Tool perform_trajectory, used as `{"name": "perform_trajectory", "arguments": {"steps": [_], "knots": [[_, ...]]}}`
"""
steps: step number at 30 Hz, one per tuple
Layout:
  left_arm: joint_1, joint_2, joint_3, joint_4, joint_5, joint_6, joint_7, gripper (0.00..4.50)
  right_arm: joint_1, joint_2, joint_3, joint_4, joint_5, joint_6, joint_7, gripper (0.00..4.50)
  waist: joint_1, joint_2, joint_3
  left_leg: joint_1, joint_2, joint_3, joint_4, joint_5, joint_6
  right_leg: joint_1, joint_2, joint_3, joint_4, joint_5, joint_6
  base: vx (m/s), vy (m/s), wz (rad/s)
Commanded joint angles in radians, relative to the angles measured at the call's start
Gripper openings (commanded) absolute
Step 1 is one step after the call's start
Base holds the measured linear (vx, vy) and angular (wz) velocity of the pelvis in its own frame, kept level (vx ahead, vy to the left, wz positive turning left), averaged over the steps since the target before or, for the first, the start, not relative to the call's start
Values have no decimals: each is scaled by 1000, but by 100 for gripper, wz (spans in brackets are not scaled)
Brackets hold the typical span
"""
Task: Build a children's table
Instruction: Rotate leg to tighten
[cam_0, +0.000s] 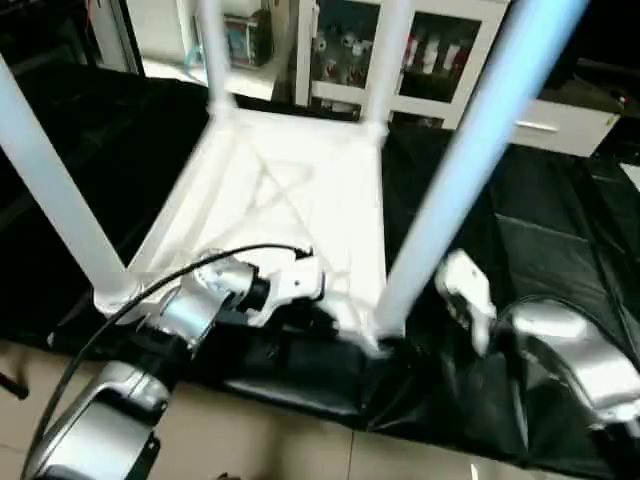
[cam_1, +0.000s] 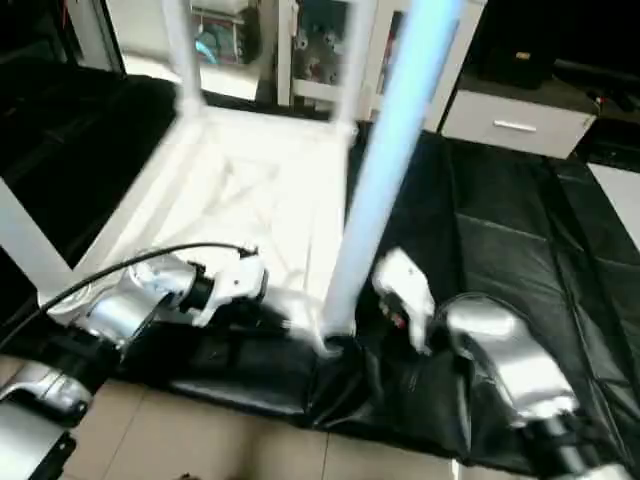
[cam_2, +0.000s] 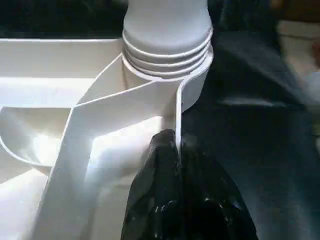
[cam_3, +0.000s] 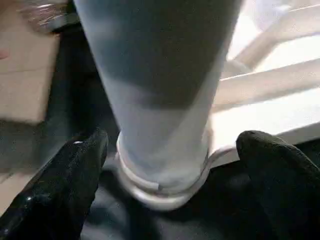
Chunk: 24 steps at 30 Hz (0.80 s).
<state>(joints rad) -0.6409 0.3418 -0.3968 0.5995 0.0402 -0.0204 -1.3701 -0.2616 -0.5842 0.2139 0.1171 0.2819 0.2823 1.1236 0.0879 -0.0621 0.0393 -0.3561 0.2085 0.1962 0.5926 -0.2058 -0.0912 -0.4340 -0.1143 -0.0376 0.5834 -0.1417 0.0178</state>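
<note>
Left eye view, nearest: two silver forearms were seen at the lower edge, one on each side.
Left gripper (cam_2: 172, 150): its two black fingers were closed on the near rim wall of the tabletop (cam_0: 290, 190), just beside the near right corner socket (cam_2: 192, 82).
Right gripper (cam_3: 170, 170): its two black fingers (cam_3: 65, 175) were spread wide on either side of the near right leg (cam_0: 470, 150), at the base; no contact with the leg could be made out.
Near right leg: it was stood in its socket, three ribs being counted above the socket rim in the left wrist view.
Tabletop: one, laid underside up on a black sheet (cam_0: 540, 250), the X ribbing being visible in its middle.
Near left leg (cam_0: 50, 190): seated in its corner, slanted outward in the picture.
Far legs: two, one at the far left corner (cam_0: 212, 50) and one at the far right (cam_0: 388, 60).
Legs counted: four, all standing up from the corners.
Background: a white cabinet (cam_0: 440, 60) with bottles was seen behind the table.
</note>
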Motion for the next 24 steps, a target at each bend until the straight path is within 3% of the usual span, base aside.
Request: {"name": "perform_trajectory", "arguments": {"steps": [1, 5, 7, 10, 11, 15, 16, 20, 21, 24], "knots": [[4, -30, -44, -39, -19, 7, -45, 0, -6, 4, 25, -2, 6, -4, 35, 443, -6, -3, -56, 4, 20, 2, -76, -229, 71, 56, -17, 19, -47, -207, -234, 0, 0, 0], [7, -31, -53, -58, -24, 17, -53, 0, -9, 12, 41, 9, -13, -22, 42, 443, -4, -5, -56, 3, 18, 1, -76, -240, 52, 55, -16, 20, -51, -251, -212, 0, 0, 0], [6, -38, -59, -64, -24, 17, -58, 0, -17, 7, 61, 16, -23, -35, 49, 443, -5, 2, -56, 3, 17, 0, -77, -243, 43, 55, -15, 20, -51, -254, -205, 0, 0, 0], [4, -44, -56, -63, -17, 19, -58, 0, -25, 7, 62, 23, -22, -38, 75, 428, -6, 0, -59, 4, 17, 0, -75, -229, 46, 56, -13, 19, -47, -220, -214, 0, 0, 0], [4, -44, -56, -63, -17, 19, -58, 0, -25, 7, 62, 23, -22, -38, 75, 401, -6, 0, -59, 4, 17, 1, -74, -225, 50, 57, -12, 19, -46, -207, -220, 0, 0, 0], [5, -40, -57, -59, -12, 19, -55, 0, -24, 0, 75, 35, -42, -53, 97, 385, -5, 1, -60, 3, 16, 1, -72, -213, 57, 58, -12, 19, -43, -182, -233, 0, 0, 0], [7, -39, -59, -61, -10, 21, -50, 0, -21, -3, 79, 37, -47, -60, 109, 360, -4, -3, -59, 3, 17, 1, -72, -215, 58, 58, -13, 18, -43, -192, -233, 0, 0, 0], [11, -35, -58, -69, -11, 25, -48, 0, -22, -4, 87, 40, -55, -69, 112, 332, -3, -3, -59, 4, 17, 0, -72, -219, 55, 58, -13, 19, -45, -213, -225, 0, 0, 0], [14, -34, -58, -70, -10, 25, -46, 0, -23, -4, 89, 44, -60, -74, 114, 319, -3, -7, -59, 3, 17, 1, -72, -219, 57, 57, -13, 19, -45, -213, -225, 0, 0, 0], [22, -29, -57, -73, -6, 23, -44, 0, -23, 1, 90, 49, -67, -79, 116, 300, -3, -3, -60, 3, 17, 1, -70, -207, 60, 58, -13, 19, -42, -197, -228, 0, 0, 0]]}}
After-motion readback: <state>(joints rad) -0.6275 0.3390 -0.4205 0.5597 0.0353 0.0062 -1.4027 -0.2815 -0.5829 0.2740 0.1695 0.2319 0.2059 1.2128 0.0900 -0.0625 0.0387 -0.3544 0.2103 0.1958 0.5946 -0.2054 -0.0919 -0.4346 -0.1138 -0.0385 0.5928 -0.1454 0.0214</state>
